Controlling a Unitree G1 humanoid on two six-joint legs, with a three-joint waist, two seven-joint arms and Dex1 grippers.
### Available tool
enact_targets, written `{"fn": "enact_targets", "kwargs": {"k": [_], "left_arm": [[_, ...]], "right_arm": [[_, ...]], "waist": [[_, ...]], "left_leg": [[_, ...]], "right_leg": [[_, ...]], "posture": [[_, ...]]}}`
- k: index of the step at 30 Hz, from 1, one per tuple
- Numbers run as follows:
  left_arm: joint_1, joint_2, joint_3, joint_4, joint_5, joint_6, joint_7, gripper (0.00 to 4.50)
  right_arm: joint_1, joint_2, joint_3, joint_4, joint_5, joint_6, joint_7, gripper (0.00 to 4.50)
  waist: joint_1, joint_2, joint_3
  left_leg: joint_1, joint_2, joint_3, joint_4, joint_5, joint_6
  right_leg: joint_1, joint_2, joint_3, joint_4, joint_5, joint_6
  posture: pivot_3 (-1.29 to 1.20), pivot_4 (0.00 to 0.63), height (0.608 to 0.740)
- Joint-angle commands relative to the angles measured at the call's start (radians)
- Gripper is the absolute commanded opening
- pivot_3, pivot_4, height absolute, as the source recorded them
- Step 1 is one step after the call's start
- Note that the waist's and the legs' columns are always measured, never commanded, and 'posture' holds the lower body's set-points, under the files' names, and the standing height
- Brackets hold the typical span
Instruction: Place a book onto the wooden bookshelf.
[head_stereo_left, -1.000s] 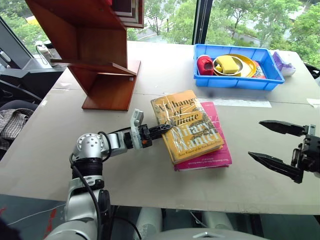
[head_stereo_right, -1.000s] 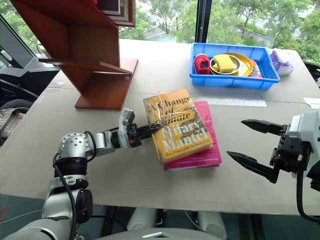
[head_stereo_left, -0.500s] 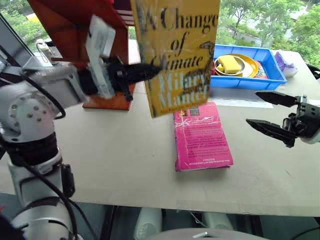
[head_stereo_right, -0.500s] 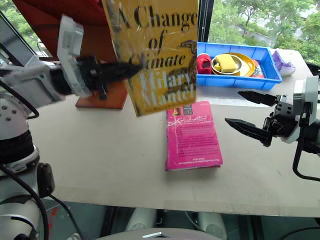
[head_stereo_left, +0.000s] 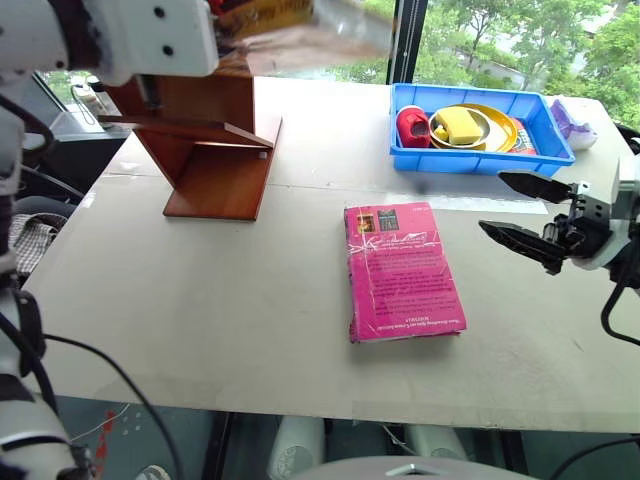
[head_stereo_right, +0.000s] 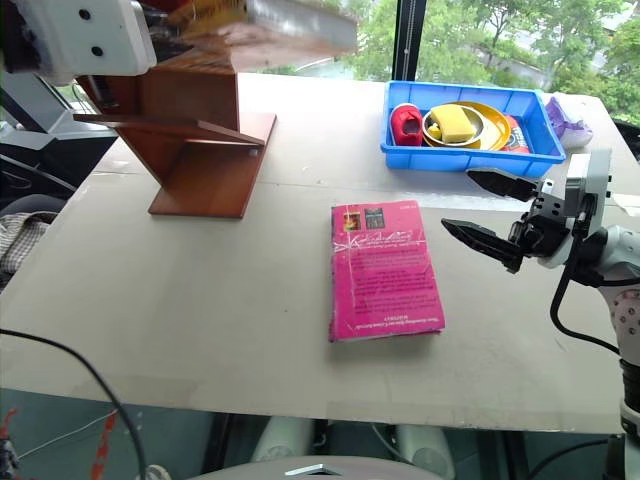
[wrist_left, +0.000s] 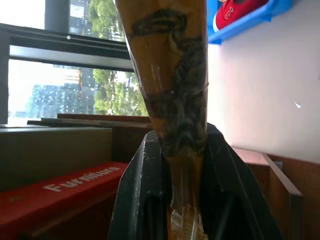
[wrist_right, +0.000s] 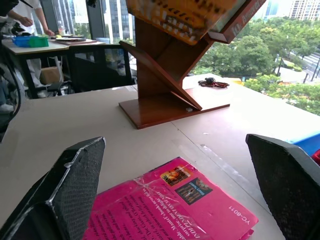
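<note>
Table (head_stereo_left: 200, 290), centre: pink book (head_stereo_left: 400, 270). Upper left: bookshelf (head_stereo_left: 205, 140), top cropped; book (head_stereo_left: 300, 25) blurred, clamped by left gripper (wrist_left: 182, 165). Right gripper (head_stereo_left: 525, 210) spread, empty.

head pair overlooking table (head_stereo_left: 250, 330), wrist views close, level

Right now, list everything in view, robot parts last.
book: one, yellow-orange, held up near the shelf top, clamped in the left gripper.
bookshelf: one, reddish-brown wood, far left of the table.
red book: one, lying on a bookshelf shelf.
pink book: one, magenta, flat at table centre.
bin: one, blue, far right of the table, holding a yellow plate, a yellow block and a red item.
table: one, pale grey.
left gripper: black fingers, shut on the book.
right gripper: black fingers, open, right of the pink book.
</note>
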Motion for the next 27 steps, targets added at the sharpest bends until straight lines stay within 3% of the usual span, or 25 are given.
{"fn": "enact_targets", "kwargs": {"k": [1,8,13,14,16,22,24,27], "left_arm": [[-0.102,0.040,-0.010,0.131,0.130,-0.042,-0.067,0.23],[-0.085,0.004,-0.056,0.351,0.237,-0.091,-0.136,0.23],[-0.071,-0.012,-0.082,0.506,0.299,-0.252,-0.098,0.23],[-0.074,-0.011,-0.077,0.522,0.302,-0.260,-0.094,1.02],[-0.075,-0.005,-0.069,0.533,0.301,-0.278,-0.107,1.55],[-0.064,0.035,0.053,0.371,0.148,-0.164,-0.239,4.43],[-0.030,0.057,0.128,0.248,0.036,-0.007,-0.323,4.48],[0.054,0.069,0.293,-0.069,-0.251,0.515,-0.407,4.48]], "right_arm": [[-0.009,-0.005,-0.032,0.013,-0.014,-0.053,0.032,4.50],[-0.002,-0.017,-0.059,-0.029,0.005,-0.041,0.013,4.50],[-0.012,-0.014,-0.079,-0.106,0.057,0.000,-0.056,4.50],[-0.017,-0.012,-0.078,-0.121,0.068,0.010,-0.074,4.50],[-0.026,-0.011,-0.074,-0.142,0.084,0.026,-0.100,4.50],[-0.053,-0.014,-0.053,-0.144,0.100,0.053,-0.120,4.50],[-0.073,-0.014,-0.045,-0.129,0.100,0.059,-0.112,4.50],[-0.108,-0.008,-0.028,-0.101,0.098,0.062,-0.099,4.50]], "waist": [[0.000,0.000,0.000],[0.000,0.000,0.000],[-0.016,0.002,-0.001],[-0.018,0.002,-0.001],[-0.026,0.002,-0.001],[-0.027,0.000,0.000],[-0.029,0.000,0.000],[-0.029,0.000,0.001]], "left_leg": [[0.000,0.000,0.000,0.000,0.000,0.000],[0.000,0.001,0.000,0.001,0.000,0.000],[0.002,0.001,0.002,0.001,0.000,0.000],[0.003,0.001,0.002,0.001,0.000,0.000],[0.005,0.001,0.001,0.001,0.000,0.000],[0.001,0.002,0.002,0.004,0.000,0.000],[-0.002,0.001,0.003,0.007,0.000,0.000],[-0.016,0.002,0.001,0.012,0.000,0.000]], "right_leg": [[0.000,0.000,0.000,0.000,0.000,0.000],[0.000,-0.001,0.000,0.001,-0.001,0.001],[0.000,0.000,0.001,0.003,-0.001,0.001],[0.000,0.000,0.001,0.004,-0.001,0.001],[0.000,0.000,0.002,0.008,-0.001,0.001],[-0.002,0.000,0.002,0.011,-0.001,0.001],[-0.004,-0.001,0.003,0.010,-0.001,0.001],[-0.017,-0.002,0.002,0.014,-0.001,0.002]], "posture": [[0.00,0.150,0.740],[0.00,0.150,0.740],[0.00,0.150,0.740],[0.00,0.150,0.740],[0.00,0.150,0.740],[0.00,0.150,0.740],[0.00,0.150,0.740],[0.00,0.150,0.740]]}}
